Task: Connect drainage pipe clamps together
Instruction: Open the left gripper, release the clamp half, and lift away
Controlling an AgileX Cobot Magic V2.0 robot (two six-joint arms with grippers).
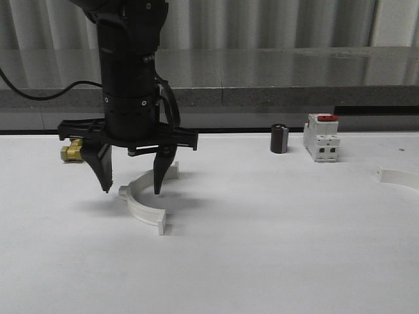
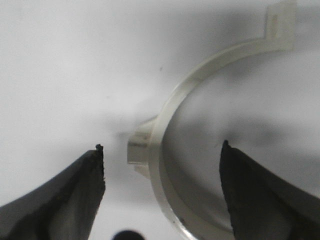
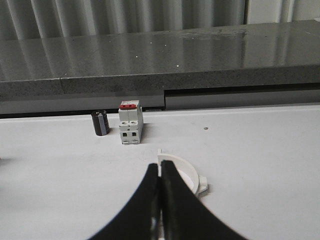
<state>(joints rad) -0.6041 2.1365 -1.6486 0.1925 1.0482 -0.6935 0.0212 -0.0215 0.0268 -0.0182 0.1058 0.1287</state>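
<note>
Here one white half-ring (image 1: 145, 199) lies flat on the white table (image 1: 262, 248), its curve bowed toward the table's left side and its two end tabs pointing right. Seen from the front, the left gripper (image 1: 131, 188) hangs straight over it with its two black fingers (image 1: 103, 171) spread wide apart, one tip just outside the curve and the other inside it, so the arc sits between them. In the left wrist view the same half-ring (image 2: 170, 150) runs between the two dark fingertips (image 2: 80, 195), a small lug sticking out from its outer face; the fingers grip nothing, and I cannot tell whether the tips touch the table.

The second half-ring (image 1: 397, 176) lies well apart from the first, far to its right near the table's edge. In the right wrist view this piece (image 3: 185, 175) lies just beyond the right gripper (image 3: 160, 172), whose two fingers are pressed together with nothing between them.

Behind the first half-ring, partly hidden by the left gripper, a brass valve (image 1: 72, 152) sits on the table. To the right of the first half-ring and farther back stand a small dark cylinder (image 1: 279, 139) and, just beside it, a white block with a red switch (image 1: 321, 137).
</note>
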